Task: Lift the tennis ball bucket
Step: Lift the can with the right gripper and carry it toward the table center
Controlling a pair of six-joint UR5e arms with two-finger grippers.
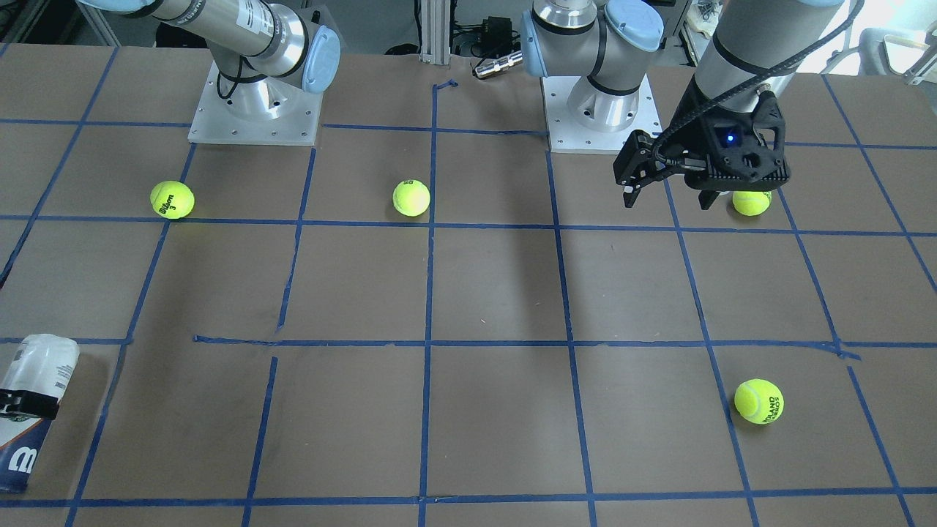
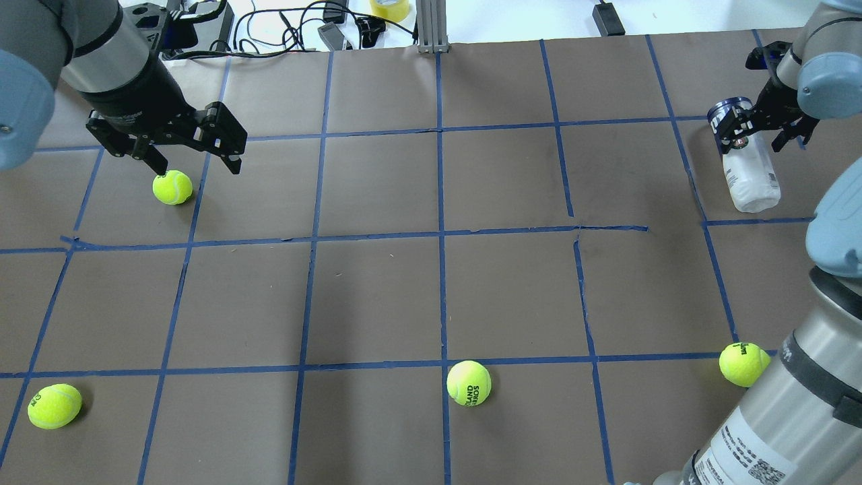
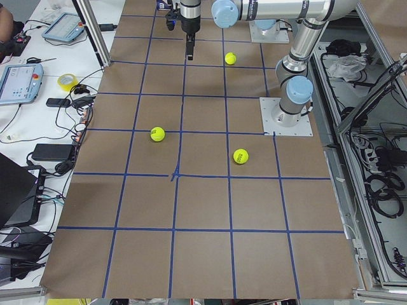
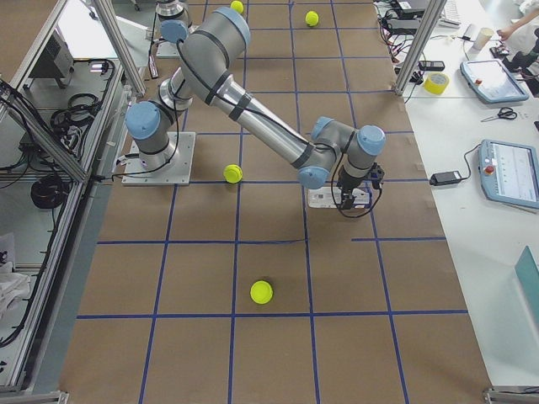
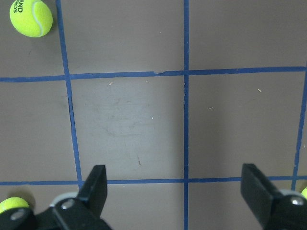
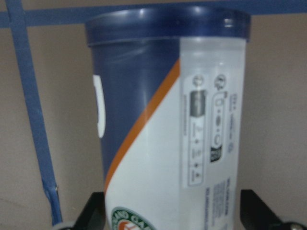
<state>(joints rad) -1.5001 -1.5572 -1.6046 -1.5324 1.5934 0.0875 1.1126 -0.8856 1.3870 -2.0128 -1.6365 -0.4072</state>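
The tennis ball bucket point(image 2: 751, 172) lies on its side at the table's far right, with a white label and a navy end; it also shows in the front-facing view point(image 1: 33, 380). My right gripper point(image 2: 757, 131) is open and straddles the bucket near its navy end. In the right wrist view the bucket point(image 6: 192, 120) fills the space between the two spread fingers point(image 6: 96, 213), close to both. My left gripper point(image 2: 196, 162) is open and empty and hovers well above a loose tennis ball point(image 2: 172, 187).
Three more loose tennis balls lie on the brown, blue-taped table: front left point(image 2: 54, 405), front middle point(image 2: 469, 382) and front right point(image 2: 743, 364) beside the right arm's base. Cables and a tape roll point(image 2: 389, 8) lie beyond the far edge.
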